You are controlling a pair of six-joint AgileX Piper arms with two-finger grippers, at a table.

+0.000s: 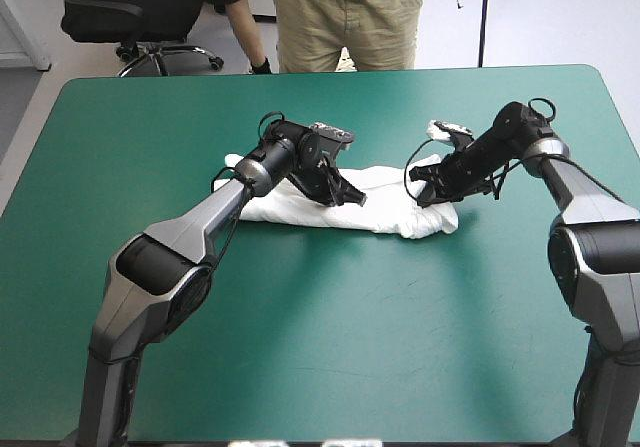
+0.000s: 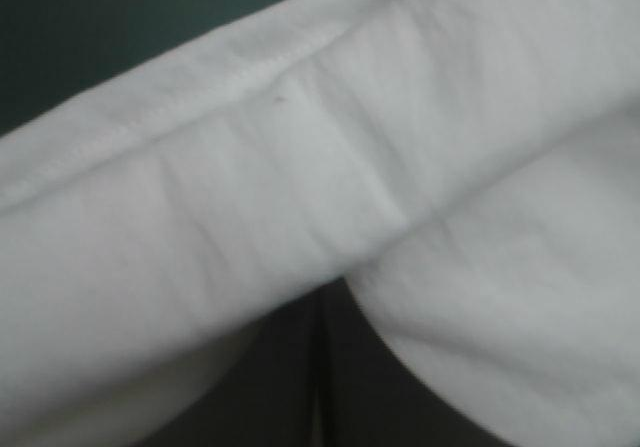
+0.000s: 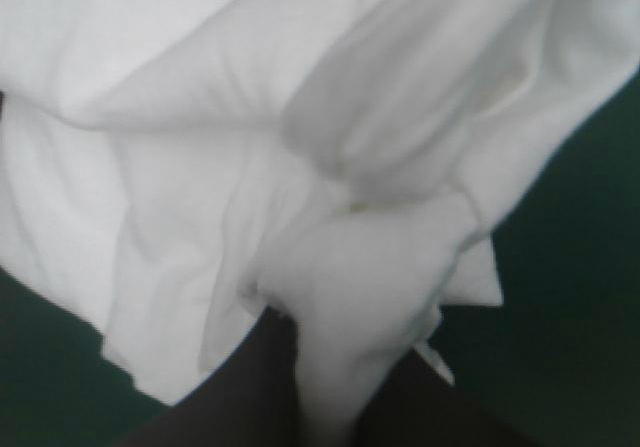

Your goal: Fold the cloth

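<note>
The T-shirt (image 1: 385, 205) lies as a long, narrow white band on the teal-green cover (image 1: 300, 347), about midway across the table and somewhat toward its far edge. It looks already folded lengthwise at least once. The left gripper (image 1: 345, 195) sits on the T-shirt near the middle of its length. In the left wrist view its black fingers (image 2: 285, 377) meet in one arch with their tips buried under a hemmed fold, but I judge it is only resting on the T-shirt. The right gripper (image 1: 428, 189) is at the T-shirt's right end, and a tongue of cloth runs down between its black fingers (image 3: 240, 397), so it is pinched on the fabric. Holding the T-shirt at one end and only resting near its middle suggests a crosswise fold, with the right end carried over toward the other. The bunched layers at that end could slip or drag unevenly
</note>
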